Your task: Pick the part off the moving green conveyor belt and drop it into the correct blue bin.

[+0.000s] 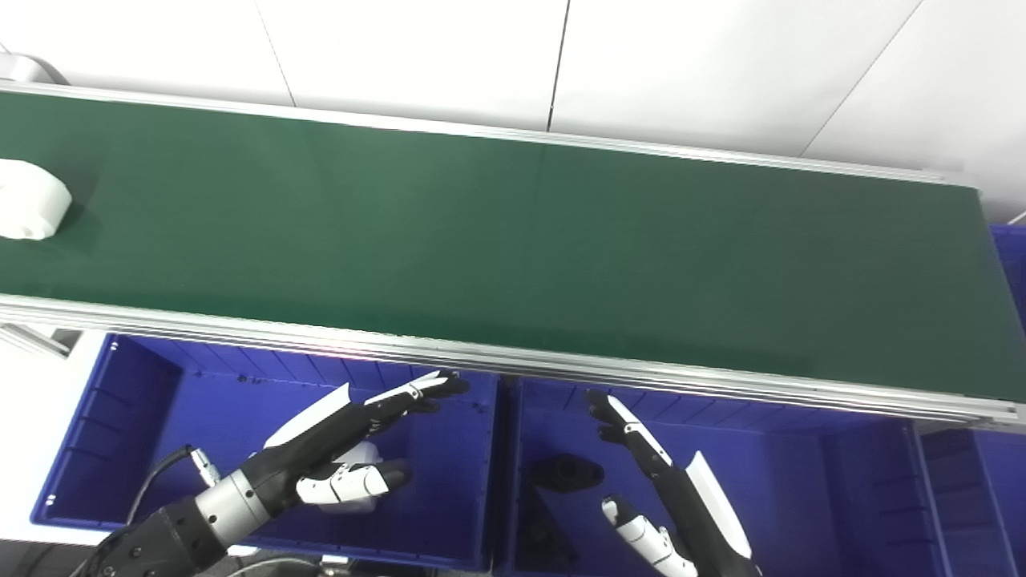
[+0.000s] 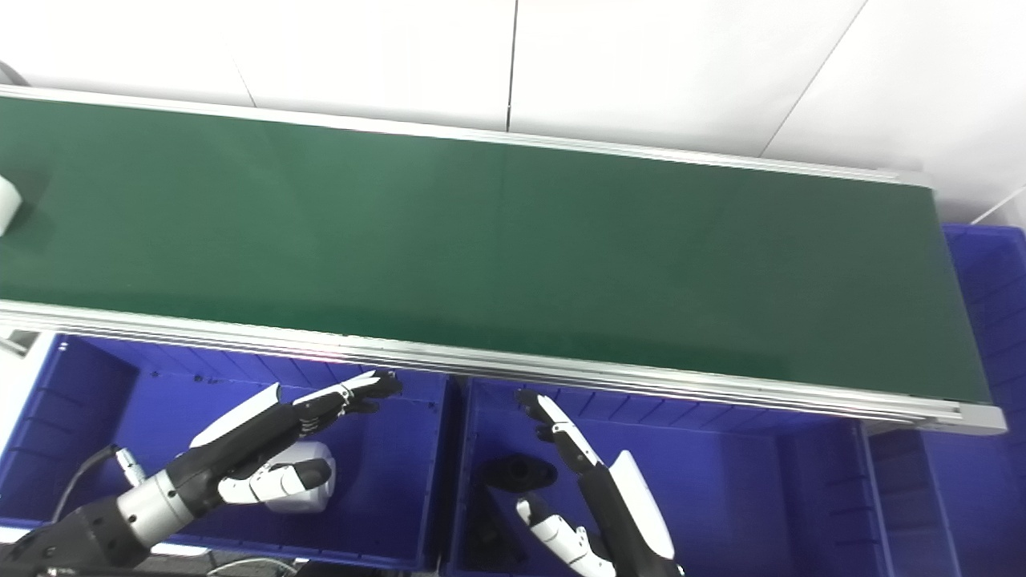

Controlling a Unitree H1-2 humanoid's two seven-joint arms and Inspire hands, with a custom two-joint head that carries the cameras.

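White part [image 1: 28, 210] at belt [image 1: 513, 240] far left: looks rigid, light, smooth. Grasp across rounded sides. Left hand [image 1: 337, 449], right hand [image 1: 665, 489]: fingers spread, empty, over bins [image 1: 120, 417].

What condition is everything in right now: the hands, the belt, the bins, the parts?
Left hand: open, over left bin.
Right hand: open, over right bin.
White part: on conveyor belt, far left.
Left blue bin: holds a white part.
Right blue bin: holds black parts.

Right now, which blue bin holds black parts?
The blue bin beneath the right hand; its black parts contrast with the white part in the left bin.
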